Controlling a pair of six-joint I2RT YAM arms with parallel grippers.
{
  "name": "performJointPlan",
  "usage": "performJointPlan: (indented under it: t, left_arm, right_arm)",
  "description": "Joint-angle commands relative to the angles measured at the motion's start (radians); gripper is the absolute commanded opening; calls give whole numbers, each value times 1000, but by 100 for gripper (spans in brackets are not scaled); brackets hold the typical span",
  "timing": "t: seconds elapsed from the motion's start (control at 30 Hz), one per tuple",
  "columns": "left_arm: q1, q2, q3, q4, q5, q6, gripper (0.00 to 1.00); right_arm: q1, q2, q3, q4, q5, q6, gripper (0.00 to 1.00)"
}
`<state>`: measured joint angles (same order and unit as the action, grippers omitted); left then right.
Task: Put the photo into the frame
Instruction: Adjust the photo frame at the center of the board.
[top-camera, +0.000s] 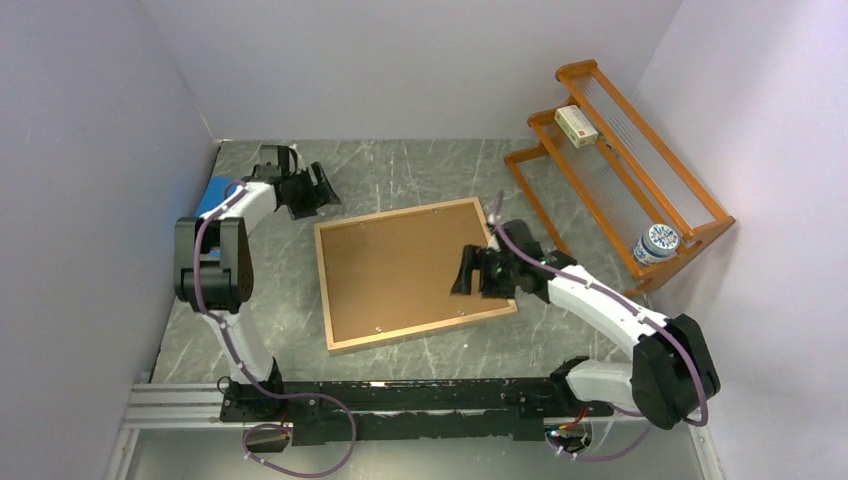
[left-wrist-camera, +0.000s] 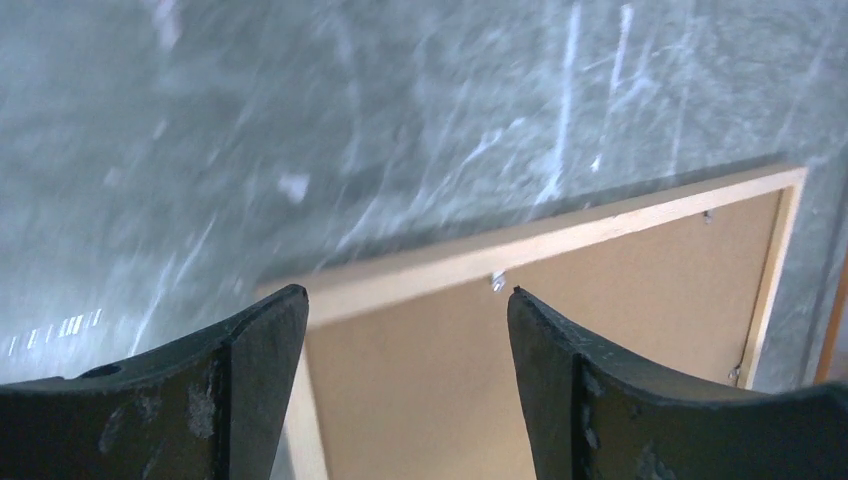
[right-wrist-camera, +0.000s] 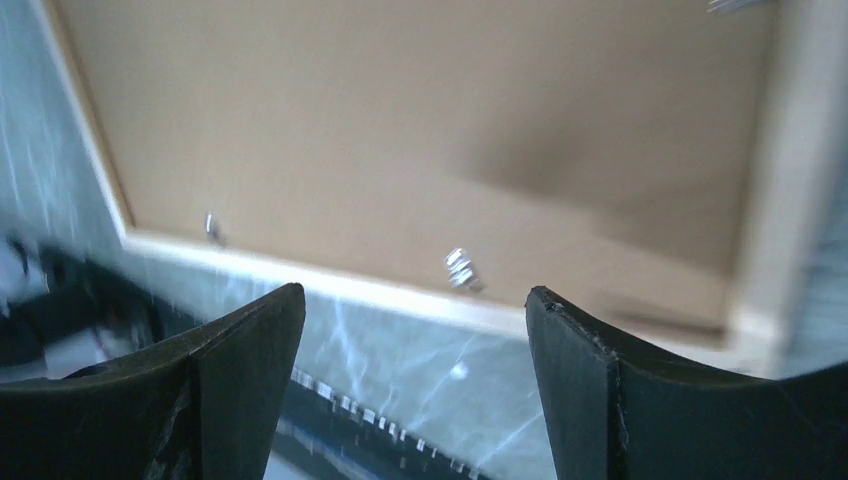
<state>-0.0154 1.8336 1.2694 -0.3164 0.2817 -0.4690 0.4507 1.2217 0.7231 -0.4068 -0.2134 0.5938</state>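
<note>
Grey marbled desk (top-camera: 400, 165) fills my overhead feed, boxed in by plain white walls. On its middle lies the frame (top-camera: 420, 328), flat and back side up, its narrow light-wood border enclosing a brown backing panel (top-camera: 400, 265). Small metal tabs (right-wrist-camera: 460, 268) sit along the inner edge of the border.

My left claw (top-camera: 322, 190) hangs above bare desk just beyond the frame's far-left corner, with its fingers spread apart and nothing between them. On the left wrist feed that corner and one border strip show in the gap of the left claw (left-wrist-camera: 405, 292).

My right claw (top-camera: 462, 272) sits over the frame's right end, and it too is spread wide and holds nothing. Its wrist feed is blurred. It shows the panel, a border strip and a strip of desk past the fingers (right-wrist-camera: 240, 380).

Behind the left arm, against the wall, a blue sheet (top-camera: 212, 195) peeks out. An orange slatted rack (top-camera: 585, 70) stands at the far right, carrying a small box (top-camera: 576, 126) higher up and a blue-and-white jar (top-camera: 656, 243) lower down.
</note>
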Motion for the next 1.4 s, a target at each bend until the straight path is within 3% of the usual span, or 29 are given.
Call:
performJointPlan:
  t: [0.0, 0.23, 0.7, 0.93, 1.1, 1.37]
  left_arm:
    - [-1, 147, 163, 15, 221, 131, 77]
    - [-1, 264, 201, 25, 343, 111, 75]
    - [7, 173, 8, 35, 365, 45, 75]
    - [11, 95, -207, 228, 369, -114, 76]
    - [11, -5, -329, 227, 289, -137, 76]
    - [9, -218, -581, 278, 292, -227, 75]
  right_arm:
    - [180, -16, 0, -103, -145, -54, 84]
    - [260, -38, -102, -48, -187, 30, 85]
    - [252, 143, -77, 62, 105, 180, 85]
    - [140, 188, -51, 198, 107, 173, 84]
    - [43, 258, 32, 237, 51, 106, 84]
    - [-45, 484, 261, 221, -8, 21, 83]
